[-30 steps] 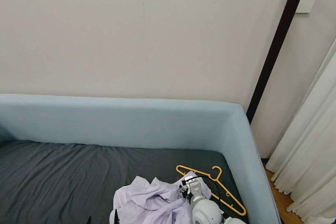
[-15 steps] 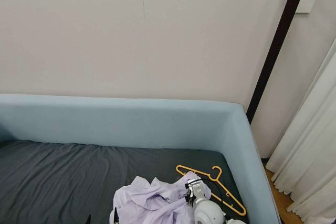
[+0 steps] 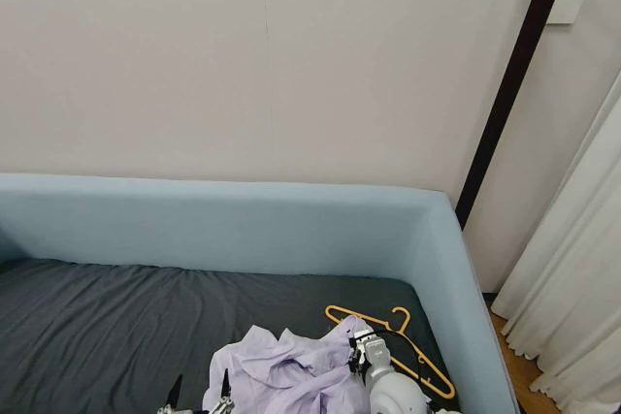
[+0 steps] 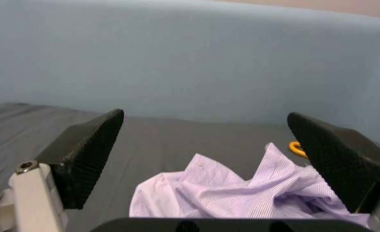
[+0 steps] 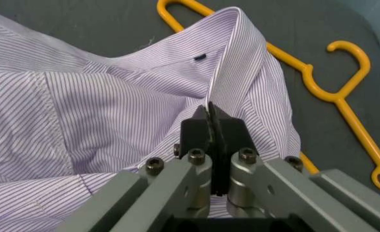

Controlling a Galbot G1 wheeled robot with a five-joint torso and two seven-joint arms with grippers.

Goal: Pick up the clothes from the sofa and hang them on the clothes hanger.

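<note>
A crumpled lilac striped shirt (image 3: 281, 370) lies on the dark sofa seat (image 3: 107, 322); it also shows as the shirt (image 4: 241, 191) and the shirt (image 5: 112, 106). An orange hanger (image 3: 403, 336) lies flat beside it, partly under the collar, seen closer as the hanger (image 5: 334, 92). My right gripper (image 3: 361, 344) is shut on the shirt's collar edge, its pads (image 5: 210, 128) pinching the fabric. My left gripper (image 3: 199, 397) hovers open at the shirt's near left side, its black fingers (image 4: 90, 152) spread wide.
The light blue sofa back (image 3: 223, 225) and right armrest (image 3: 456, 307) bound the seat. A dark pole (image 3: 505, 94) stands against the wall at right, with white curtains (image 3: 577, 307) beyond it. The seat's left part is bare dark cloth.
My left gripper's fingertips have risen into the head view at the bottom edge. The right gripper has shifted slightly right with the collar, lifting the fabric a little.
</note>
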